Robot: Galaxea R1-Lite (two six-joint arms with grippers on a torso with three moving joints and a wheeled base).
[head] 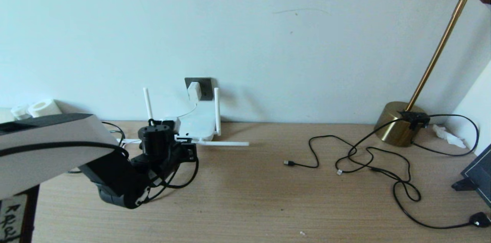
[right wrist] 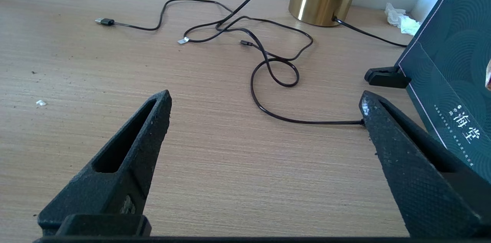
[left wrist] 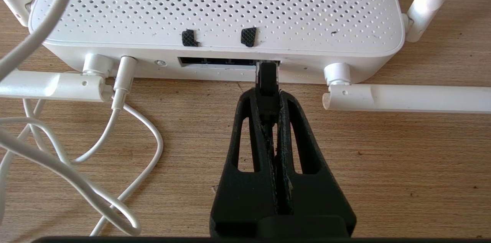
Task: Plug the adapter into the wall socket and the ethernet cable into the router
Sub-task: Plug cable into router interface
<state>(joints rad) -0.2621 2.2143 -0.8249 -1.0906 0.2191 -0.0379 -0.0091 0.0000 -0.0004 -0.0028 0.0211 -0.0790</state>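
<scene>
Left gripper [left wrist: 267, 95] pinching ethernet cable [left wrist: 267, 76] at router [left wrist: 215, 9] port

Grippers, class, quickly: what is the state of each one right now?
Left gripper: shut on the ethernet cable plug at the router port.
Right gripper: open, holding nothing, above the table.

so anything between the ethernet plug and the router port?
Nothing visible. The left gripper is shut on the ethernet cable plug, whose tip sits at the mouth of the router port row. The folded antennas and white cord lie off to the sides.
</scene>
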